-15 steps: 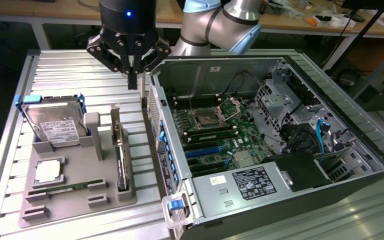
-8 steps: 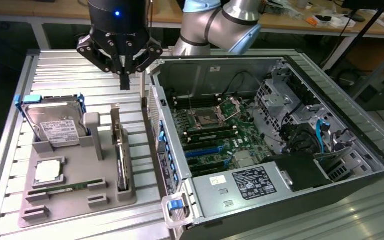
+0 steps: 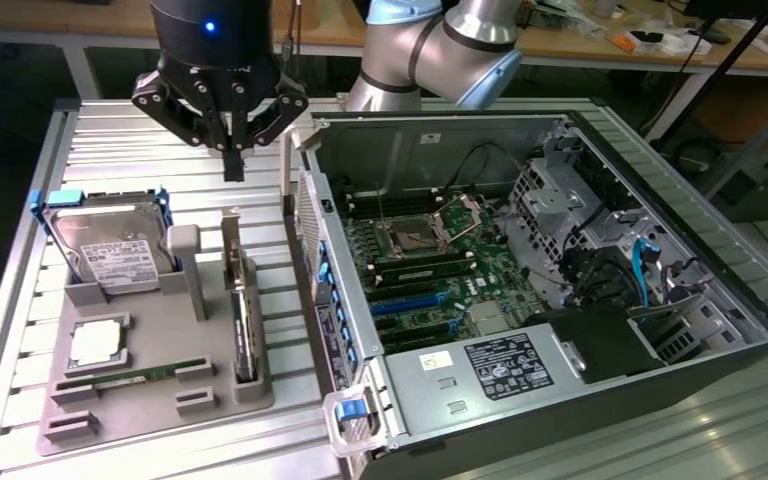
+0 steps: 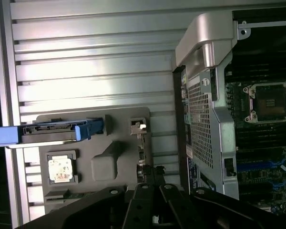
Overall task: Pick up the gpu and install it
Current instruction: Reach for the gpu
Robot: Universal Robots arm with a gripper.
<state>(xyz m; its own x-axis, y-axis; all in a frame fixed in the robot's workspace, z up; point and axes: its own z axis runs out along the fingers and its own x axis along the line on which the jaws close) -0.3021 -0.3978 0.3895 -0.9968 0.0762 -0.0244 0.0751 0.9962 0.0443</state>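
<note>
Background: wooden benches [image 3: 91,15] with loose clutter run along the far side of the room.
Counter: ribbed grey metal counter [image 3: 131,130]. It carries a grey tray [image 3: 137,405] on the exterior view's left and an open case [image 3: 411,135] on its right, the two just beside each other.
Gpu: the gpu [image 3: 241,320] stands on edge in the tray's long slot, on the side nearest the case. Its silver bracket end points toward the gripper. It is not installed.
Gripper: the gripper [image 3: 233,165] hangs from the arm [image 3: 438,50] above the far end of the tray, roughly in line with the gpu. Its fingers are pressed together with nothing between them, clear of the gpu. A blue light shows on its body.
Other tray parts: drive [image 3: 115,245] with blue clips, leaning in its holder; square chip [image 3: 97,345] lying flat; memory stick [image 3: 131,375] standing on edge near it.
Case interior: green board with an open socket [image 3: 418,237] and blue slots [image 3: 404,302] below it.
Writing: white label on the drive and black label [image 3: 511,365] on the power supply, both with print too small to read.
</note>
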